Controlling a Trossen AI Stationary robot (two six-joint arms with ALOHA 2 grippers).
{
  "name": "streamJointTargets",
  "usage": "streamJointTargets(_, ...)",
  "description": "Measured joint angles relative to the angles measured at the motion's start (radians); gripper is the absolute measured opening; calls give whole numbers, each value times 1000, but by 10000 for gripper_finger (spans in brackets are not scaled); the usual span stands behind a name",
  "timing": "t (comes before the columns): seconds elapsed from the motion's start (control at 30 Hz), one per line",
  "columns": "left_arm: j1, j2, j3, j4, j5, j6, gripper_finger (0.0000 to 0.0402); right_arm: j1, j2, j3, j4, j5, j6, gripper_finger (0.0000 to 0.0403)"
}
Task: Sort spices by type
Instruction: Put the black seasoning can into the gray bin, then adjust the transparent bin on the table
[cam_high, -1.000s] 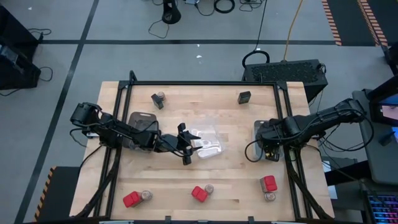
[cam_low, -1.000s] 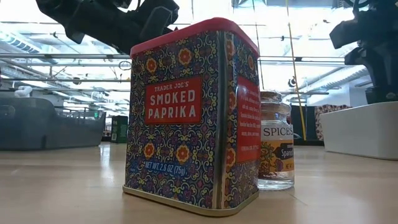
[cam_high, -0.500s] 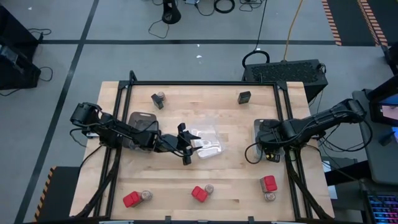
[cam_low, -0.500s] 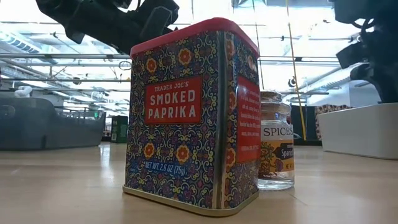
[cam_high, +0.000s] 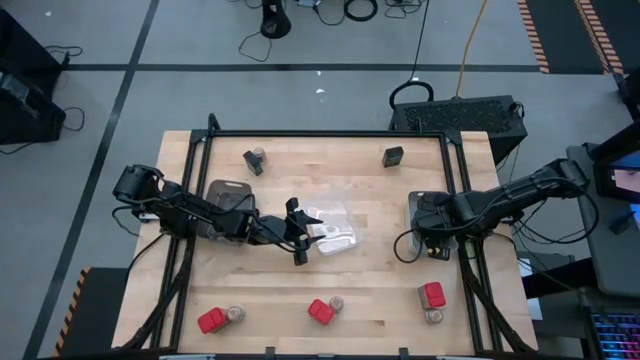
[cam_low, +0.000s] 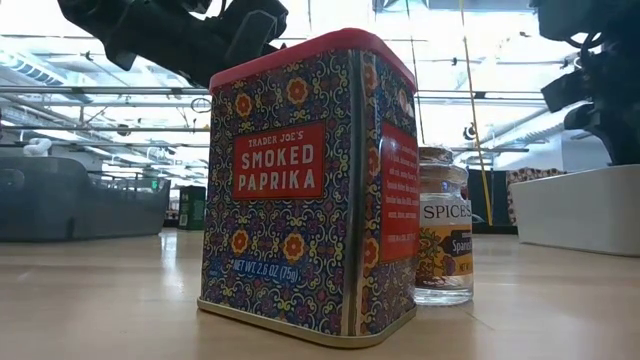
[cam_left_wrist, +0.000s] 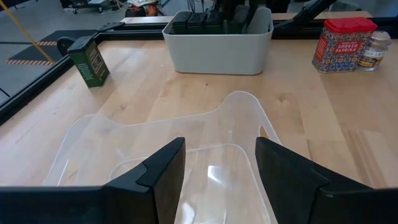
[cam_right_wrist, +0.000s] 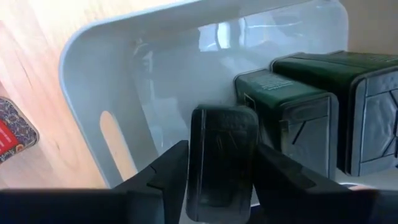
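The left gripper (cam_high: 300, 232) hangs open and empty over a clear plastic tray (cam_high: 333, 228) mid-table. The right gripper (cam_right_wrist: 221, 180), inside a grey rectangular bin (cam_right_wrist: 112, 81), brackets a dark green spice tin (cam_right_wrist: 222, 155); its contact is unclear, and the arm hides the bin from above.

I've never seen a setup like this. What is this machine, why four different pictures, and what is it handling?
Two dark robot arms work at a wooden table. One picture looks straight down, one sits at table height, and one camera rides on each wrist. On the table stand red patterned tins, small round jars and dark boxes. The left gripper hovers with its fingers apart over a clear plastic tray. The right gripper has a dark tin between its fingers inside a white tray, beside two more dark green tins. It is sorting spices by kind.
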Motion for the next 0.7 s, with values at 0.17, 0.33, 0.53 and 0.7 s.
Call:
streamJointTargets(0.17, 0, 0, 0, 0, 0, 0, 202, 0, 0, 1, 4, 0, 0, 176)
streamJointTargets(0.33, 0, 0, 0, 0, 0, 0, 202, 0, 1, 24, -19, -5, 0, 182)
streamJointTargets(0.53, 0, 0, 0, 1, 0, 1, 202, 0, 1, 114, -76, -6, 0, 182)
streamJointTargets(0.7, 0, 0, 0, -1, 0, 1, 202, 0, 0, 211, -83, 15, 1, 183)
